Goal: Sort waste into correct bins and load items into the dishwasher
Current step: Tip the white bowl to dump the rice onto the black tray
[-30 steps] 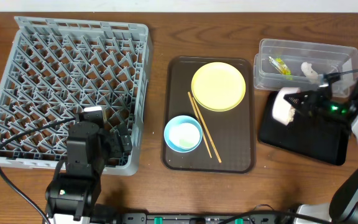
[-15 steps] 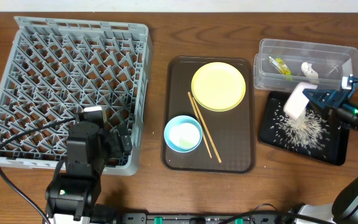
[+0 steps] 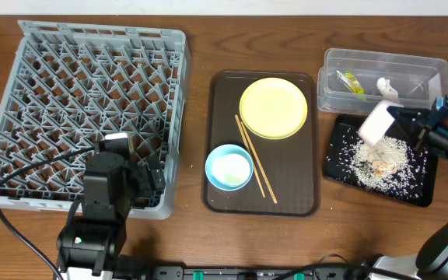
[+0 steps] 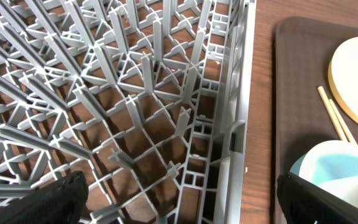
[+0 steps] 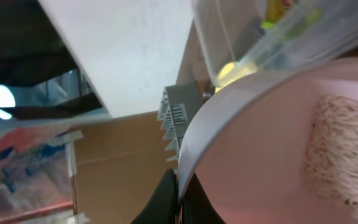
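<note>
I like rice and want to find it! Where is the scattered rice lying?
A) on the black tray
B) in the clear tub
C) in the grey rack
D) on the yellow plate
A: the whitish rice is spread over the glossy black tray, just below the tipped white bowl.

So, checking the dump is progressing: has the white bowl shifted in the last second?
Yes. The white bowl has moved right, from the black tray's left edge inward, nearer the clear tub.
</note>
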Controlling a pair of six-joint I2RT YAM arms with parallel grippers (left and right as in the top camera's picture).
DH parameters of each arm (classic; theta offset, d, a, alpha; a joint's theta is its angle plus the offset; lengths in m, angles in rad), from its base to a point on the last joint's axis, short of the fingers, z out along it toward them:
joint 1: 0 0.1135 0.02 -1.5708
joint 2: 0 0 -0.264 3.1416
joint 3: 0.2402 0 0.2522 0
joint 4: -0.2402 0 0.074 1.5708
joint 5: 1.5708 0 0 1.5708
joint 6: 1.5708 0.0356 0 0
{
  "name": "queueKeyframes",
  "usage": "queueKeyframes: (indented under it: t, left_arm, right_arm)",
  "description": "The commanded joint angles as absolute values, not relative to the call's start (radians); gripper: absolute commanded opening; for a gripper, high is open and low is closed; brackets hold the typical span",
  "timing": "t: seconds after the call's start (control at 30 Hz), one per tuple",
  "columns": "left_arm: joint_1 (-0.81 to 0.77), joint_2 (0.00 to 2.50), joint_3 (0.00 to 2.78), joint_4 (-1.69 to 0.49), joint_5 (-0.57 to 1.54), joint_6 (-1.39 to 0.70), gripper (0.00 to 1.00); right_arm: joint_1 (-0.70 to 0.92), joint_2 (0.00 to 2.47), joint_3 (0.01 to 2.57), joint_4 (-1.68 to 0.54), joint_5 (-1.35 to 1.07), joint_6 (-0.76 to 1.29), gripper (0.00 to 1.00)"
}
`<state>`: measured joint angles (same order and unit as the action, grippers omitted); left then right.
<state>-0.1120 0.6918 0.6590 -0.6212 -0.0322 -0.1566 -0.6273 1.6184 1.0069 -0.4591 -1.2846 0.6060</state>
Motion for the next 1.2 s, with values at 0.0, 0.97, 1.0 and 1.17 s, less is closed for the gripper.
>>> queueKeyframes:
  t: [0.0,0.97,1.0,1.17]
  left_arm:
    - [-0.107,0.691,0.679,-0.621,-0.033,-0.155,0.99]
    - [-0.107,0.691,0.679,-0.621,-0.033,-0.155,0.99]
    - [-0.107,0.691,0.679,-0.621,-0.033,-0.155,0.99]
    - [-0.107,0.691,0.679,-0.62,-0.033,-0.155,0.99]
  right_arm:
    - [-0.649,1.607,1.006,-0.418,-1.406,0.599,0.01]
    - [-0.65,1.607,0.815,-0.365,-1.56,0.035,0.01]
    - [-0.65,1.607,0.815,-0.361,-1.56,0.027,0.01]
    - [-0.65,1.607,0.815,-0.352,-1.56,0.039,0.01]
